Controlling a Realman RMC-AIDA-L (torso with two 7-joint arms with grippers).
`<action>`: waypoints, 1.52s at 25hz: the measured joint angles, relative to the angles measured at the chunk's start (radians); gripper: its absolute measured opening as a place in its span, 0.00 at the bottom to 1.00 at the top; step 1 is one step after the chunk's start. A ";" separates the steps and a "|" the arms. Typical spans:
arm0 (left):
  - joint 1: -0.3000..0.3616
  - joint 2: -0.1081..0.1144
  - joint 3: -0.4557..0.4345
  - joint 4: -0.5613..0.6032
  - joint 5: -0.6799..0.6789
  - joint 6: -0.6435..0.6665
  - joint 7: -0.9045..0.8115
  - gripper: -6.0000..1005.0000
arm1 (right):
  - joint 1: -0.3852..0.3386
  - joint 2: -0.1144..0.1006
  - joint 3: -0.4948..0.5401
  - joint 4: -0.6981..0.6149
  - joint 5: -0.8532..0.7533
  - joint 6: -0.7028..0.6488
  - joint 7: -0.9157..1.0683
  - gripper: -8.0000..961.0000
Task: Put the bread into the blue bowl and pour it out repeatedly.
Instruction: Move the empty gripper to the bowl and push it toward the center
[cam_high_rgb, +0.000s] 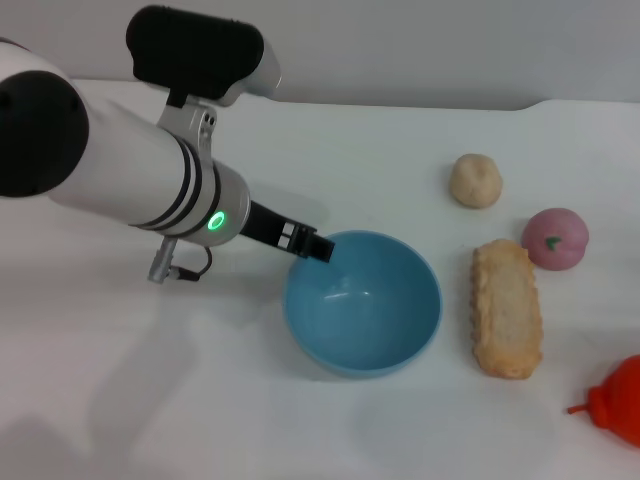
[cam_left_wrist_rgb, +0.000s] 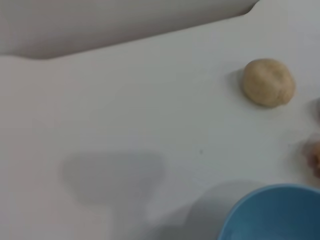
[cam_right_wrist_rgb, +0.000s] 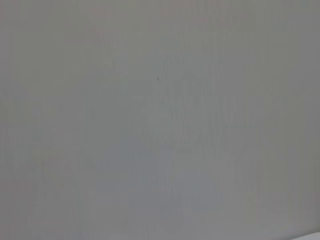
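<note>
The bowl (cam_high_rgb: 362, 303) sits empty at frame centre with the bread (cam_high_rgb: 507, 308) lying just to its right on the table, so loading remains, while the left gripper (cam_high_rgb: 318, 247) meets the bowl's upper-left rim, its jaw state unclear.

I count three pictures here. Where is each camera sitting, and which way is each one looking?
Head view: up on the robot's head, looking down at the white table; the left arm shows, its left gripper at the rim of the round light-blue bowl, beside the long tan bread.
Left wrist view: on the left arm, facing the table; none of the robot shows.
Right wrist view: on the right arm, only a blank grey surface.
Head and left wrist views share the bowl and the small round tan ball.
</note>
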 joint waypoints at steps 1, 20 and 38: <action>-0.003 0.000 -0.001 -0.012 -0.004 -0.001 -0.001 0.75 | 0.000 0.000 0.000 0.000 0.000 0.000 0.000 0.47; -0.120 -0.004 0.009 -0.274 -0.122 0.034 0.037 0.71 | 0.001 0.000 0.000 0.000 -0.008 0.007 0.000 0.47; -0.172 -0.002 0.002 -0.448 -0.232 0.134 0.124 0.66 | -0.002 0.000 0.000 -0.002 -0.010 -0.008 0.000 0.47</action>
